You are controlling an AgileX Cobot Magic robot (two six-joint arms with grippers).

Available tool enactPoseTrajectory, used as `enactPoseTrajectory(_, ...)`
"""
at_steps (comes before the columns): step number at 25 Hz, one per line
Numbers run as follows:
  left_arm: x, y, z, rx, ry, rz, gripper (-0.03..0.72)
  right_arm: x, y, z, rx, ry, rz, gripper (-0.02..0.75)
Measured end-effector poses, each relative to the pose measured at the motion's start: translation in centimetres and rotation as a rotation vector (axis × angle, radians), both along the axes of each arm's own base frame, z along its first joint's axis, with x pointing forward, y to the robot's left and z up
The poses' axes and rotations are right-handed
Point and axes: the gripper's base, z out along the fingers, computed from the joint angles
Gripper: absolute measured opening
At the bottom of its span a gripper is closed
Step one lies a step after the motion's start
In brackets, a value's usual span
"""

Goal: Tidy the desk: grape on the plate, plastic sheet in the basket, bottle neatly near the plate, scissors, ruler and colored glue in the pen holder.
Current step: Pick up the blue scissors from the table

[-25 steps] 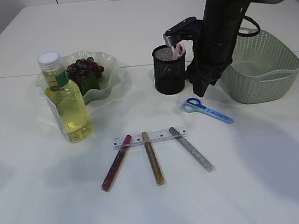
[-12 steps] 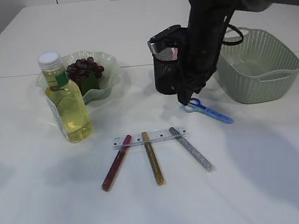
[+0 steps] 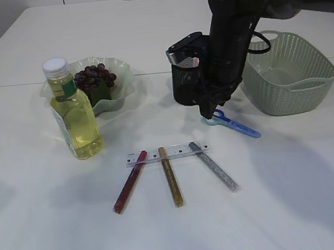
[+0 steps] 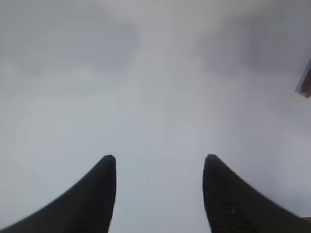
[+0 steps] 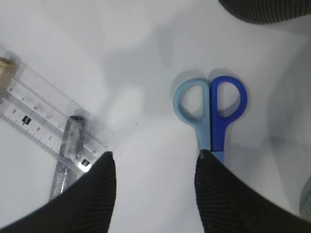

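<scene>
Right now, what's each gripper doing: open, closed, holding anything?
Left gripper: open, holding nothing, over bare table.
Right gripper: open, empty, just above the blue-handled scissors.

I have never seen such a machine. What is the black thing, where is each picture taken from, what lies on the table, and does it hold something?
The black thing is one arm of a two-armed robot. The wide picture comes from a camera in front of the table; the other two come from cameras on the wrists.

On the white table stand a plastic bottle of yellow liquid, a wavy green plate with dark grapes, a black mesh pen holder and a pale green basket. A clear ruler lies under three glitter glue sticks: red, gold and silver.

The right gripper hangs with open fingers above the blue scissors, holding nothing. The left gripper is open over bare table, also empty.
</scene>
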Motion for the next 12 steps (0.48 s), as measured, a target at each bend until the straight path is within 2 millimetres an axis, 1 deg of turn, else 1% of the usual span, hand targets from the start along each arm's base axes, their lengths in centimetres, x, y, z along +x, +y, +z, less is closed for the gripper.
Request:
enactPoseTrajectory(5,0.0,0.0,0.0,0.004,0.000,-0.001,0.415,0.3,-0.1,-0.2,0.002,-0.024,-0.003,0.417)
enactPoseTrajectory(12,0.0,0.1,0.0,0.012,0.001,-0.004,0.415,0.9,-1.3,-0.9,-0.003,-0.017,-0.032,0.418)
